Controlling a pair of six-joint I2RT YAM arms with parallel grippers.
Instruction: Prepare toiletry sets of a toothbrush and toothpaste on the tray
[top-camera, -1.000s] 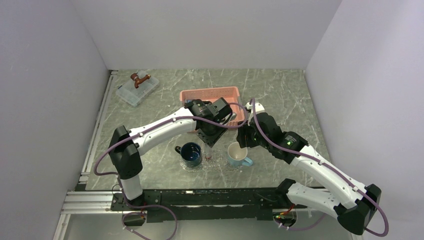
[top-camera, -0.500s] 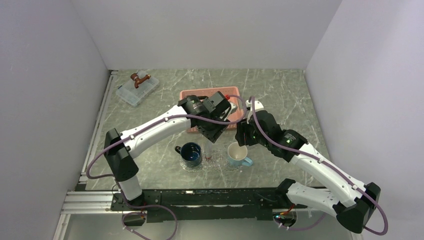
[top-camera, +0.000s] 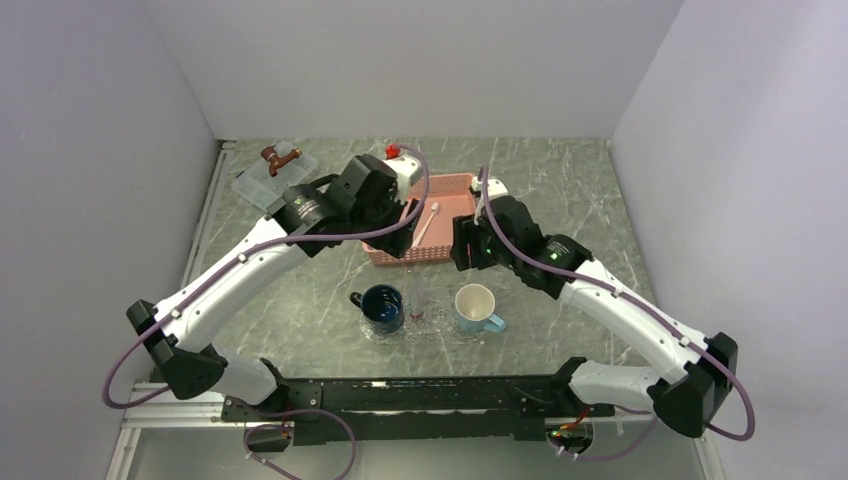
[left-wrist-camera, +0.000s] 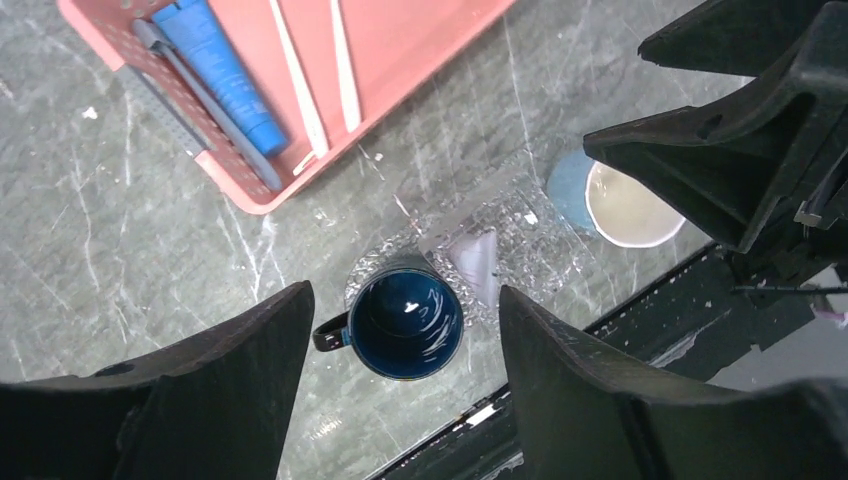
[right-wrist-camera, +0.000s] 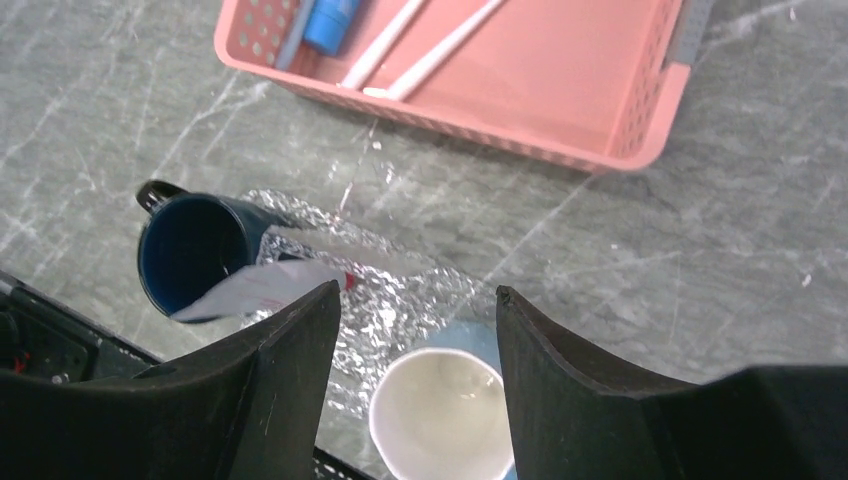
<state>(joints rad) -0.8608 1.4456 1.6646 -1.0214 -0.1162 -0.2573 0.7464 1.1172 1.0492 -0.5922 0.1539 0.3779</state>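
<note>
The clear bumpy tray (right-wrist-camera: 400, 300) lies between two mugs, also in the top view (top-camera: 432, 322) and the left wrist view (left-wrist-camera: 520, 215). One toothpaste tube (right-wrist-camera: 262, 288), pale with a red cap, stands on its cap on the tray between the mugs; it shows in the left wrist view (left-wrist-camera: 475, 262) too. A second, blue toothpaste tube (left-wrist-camera: 225, 75) and two whitish toothbrushes (left-wrist-camera: 300, 90) (left-wrist-camera: 345, 60) lie in the pink basket (left-wrist-camera: 420, 50). My left gripper (left-wrist-camera: 402, 300) is open and empty, high above the dark mug. My right gripper (right-wrist-camera: 418, 292) is open and empty above the tray.
A dark blue mug (top-camera: 383, 307) stands on the tray's left end and a light blue mug (top-camera: 477, 308) on its right. A grey stick (left-wrist-camera: 200, 110) lies in the basket beside the tube. A clear lidded box (top-camera: 275, 178) sits at the back left.
My left gripper has risen from the tray and swung back-left over the basket, empty. My right gripper has drawn back a little. The toothpaste tube stays on the tray.
</note>
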